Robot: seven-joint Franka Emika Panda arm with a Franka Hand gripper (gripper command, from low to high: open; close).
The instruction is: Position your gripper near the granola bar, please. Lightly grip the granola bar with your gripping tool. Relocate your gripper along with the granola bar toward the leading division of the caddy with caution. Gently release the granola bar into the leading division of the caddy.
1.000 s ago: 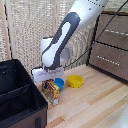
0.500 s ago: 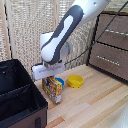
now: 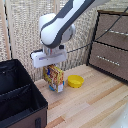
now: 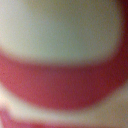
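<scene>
The granola bar (image 3: 54, 79) is hanging upright right under the claw (image 3: 50, 64), above the table (image 3: 95, 102). The claw is pinching its top end. The wrist view is showing only blur.

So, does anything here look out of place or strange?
Only the wrist view: a red and whitish blur, nothing readable. In the exterior view the gripper holds the granola bar upright above the table, beside the caddy.
</scene>
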